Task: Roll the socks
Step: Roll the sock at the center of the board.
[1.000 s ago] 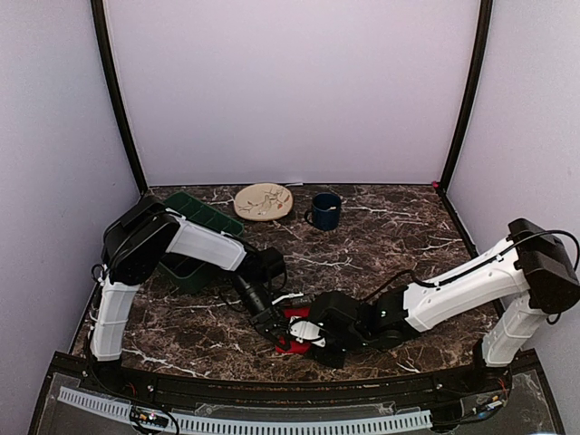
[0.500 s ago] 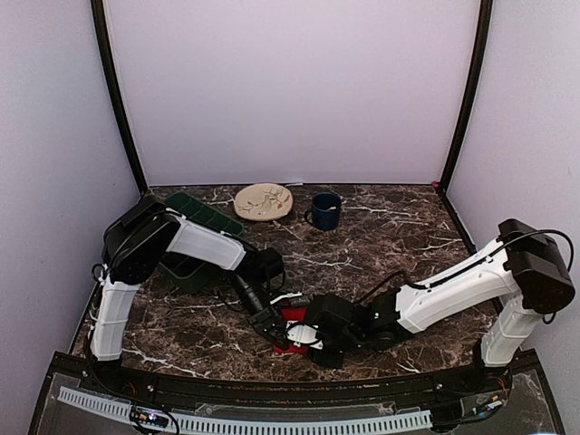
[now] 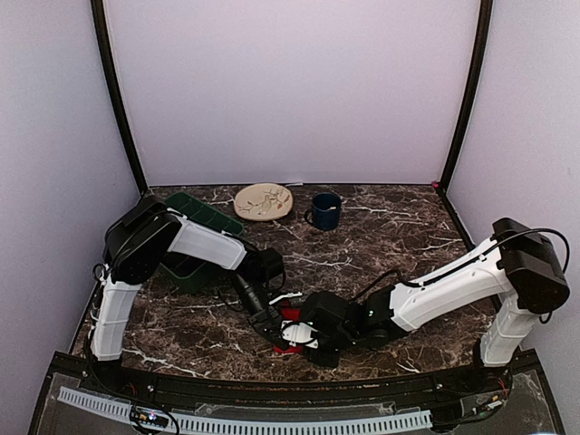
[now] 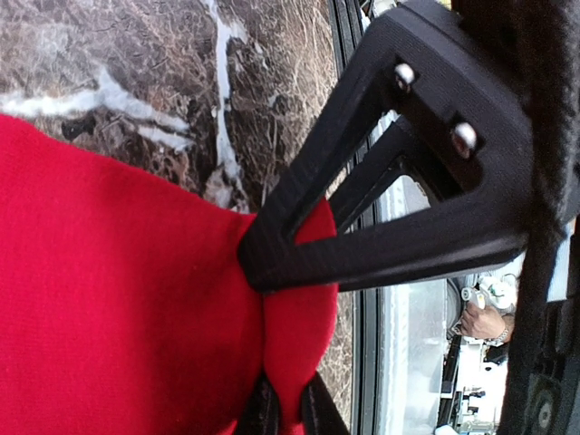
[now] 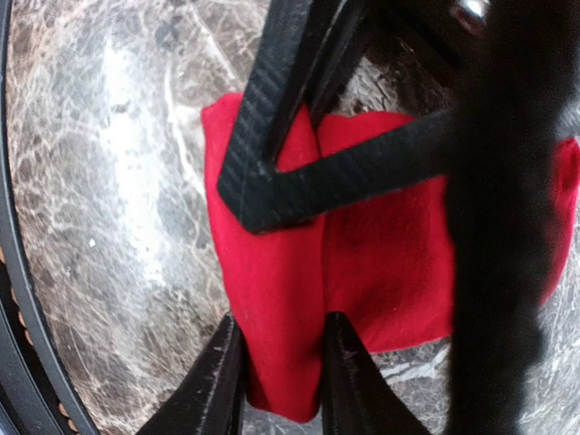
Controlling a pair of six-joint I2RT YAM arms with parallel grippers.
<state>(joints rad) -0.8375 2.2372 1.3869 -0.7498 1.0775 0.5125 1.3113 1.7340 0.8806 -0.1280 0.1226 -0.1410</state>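
Note:
The socks (image 3: 292,317) are a small bright red bundle on the marble table near its front edge, between the two grippers. No white band shows. In the left wrist view the red fabric (image 4: 118,299) fills the left side. My left gripper (image 4: 285,349) is shut, pinching a narrow fold at the bundle's edge. In the right wrist view the socks (image 5: 381,272) lie folded, with a thicker fold on the left. My right gripper (image 5: 272,272) is closing its jaws around that fold. From above, the left gripper (image 3: 273,328) and right gripper (image 3: 297,333) meet at the bundle.
A dark green bin (image 3: 195,237) stands behind the left arm. A cream plate (image 3: 263,200) and a dark blue mug (image 3: 324,210) sit at the back. The table's front rail (image 3: 272,391) runs just below the socks.
The right arm has slid a little to the left and its jaws have narrowed onto the red fold. The left gripper has kept its pinch and its place.

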